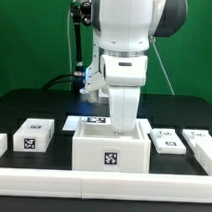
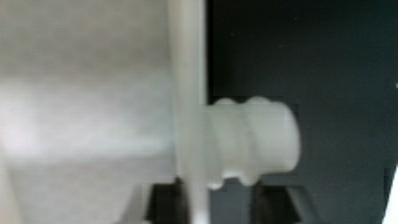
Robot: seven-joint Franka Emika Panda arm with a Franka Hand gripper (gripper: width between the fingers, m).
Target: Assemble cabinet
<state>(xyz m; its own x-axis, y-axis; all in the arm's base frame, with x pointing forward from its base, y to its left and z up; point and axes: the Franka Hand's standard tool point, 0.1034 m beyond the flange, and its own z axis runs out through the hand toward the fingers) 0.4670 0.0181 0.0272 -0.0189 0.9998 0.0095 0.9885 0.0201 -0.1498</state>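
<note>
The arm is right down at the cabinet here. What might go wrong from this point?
The arm ends low at the cabinet, its tip hidden; a sideways move might shove the cabinet toward the front rail.
The wrist view is blurred: a ribbed knob sits against a white panel, so alignment cannot be checked.
A loose part lies close beside the cabinet and could get knocked.

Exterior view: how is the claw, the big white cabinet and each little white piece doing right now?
Cabinet: standing upright on the table, tag facing front.
Claw: down low at the cabinet's top, tips hidden, so open or shut cannot be told.
Small white box: lying loose on the exterior view's left, apart from the cabinet, tag up.
Flat white piece: lying loose on the exterior view's right, apart from the cabinet.
</note>
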